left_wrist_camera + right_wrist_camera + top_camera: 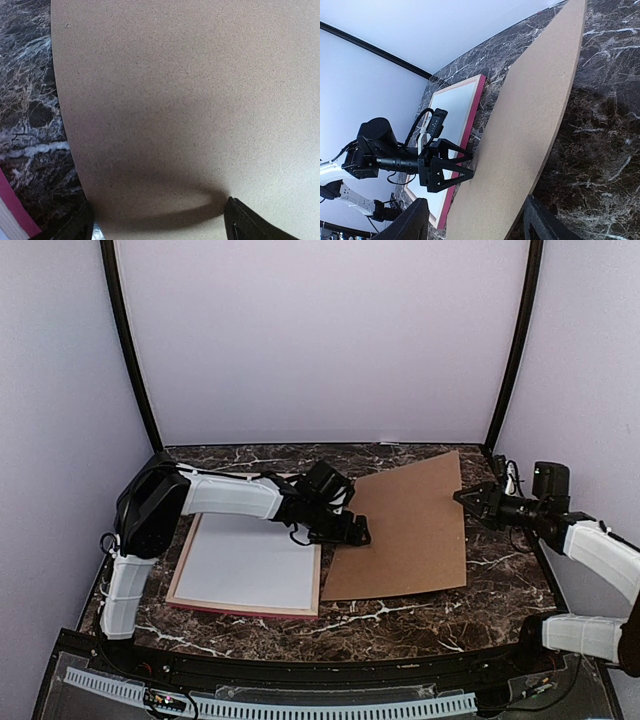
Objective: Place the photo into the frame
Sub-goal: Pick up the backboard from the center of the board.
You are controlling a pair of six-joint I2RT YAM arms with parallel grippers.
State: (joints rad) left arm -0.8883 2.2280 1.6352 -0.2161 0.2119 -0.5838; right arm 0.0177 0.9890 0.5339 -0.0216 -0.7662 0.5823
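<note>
The frame (318, 580), thin pink moulding, lies flat at the left of the marble table. A plain white sheet (250, 562) fills it. No printed side of the photo shows, and I cannot tell whether this sheet is its back. A brown hardboard panel (405, 530) lies to the right of the frame. My left gripper (360, 533) stands open at the panel's left edge, with its fingertips (250, 222) wide apart over the board (190, 110). My right gripper (465, 498) is partly closed around the panel's far right edge (535, 130). One of its fingers (412, 220) is clear of the board.
Dark marble tabletop (400, 625) is enclosed by white walls. Black corner poles (125, 350) stand at the back left and back right. A slotted white cable rail (300, 708) runs along the near edge. The left arm (375, 155) reaches across the frame's far side.
</note>
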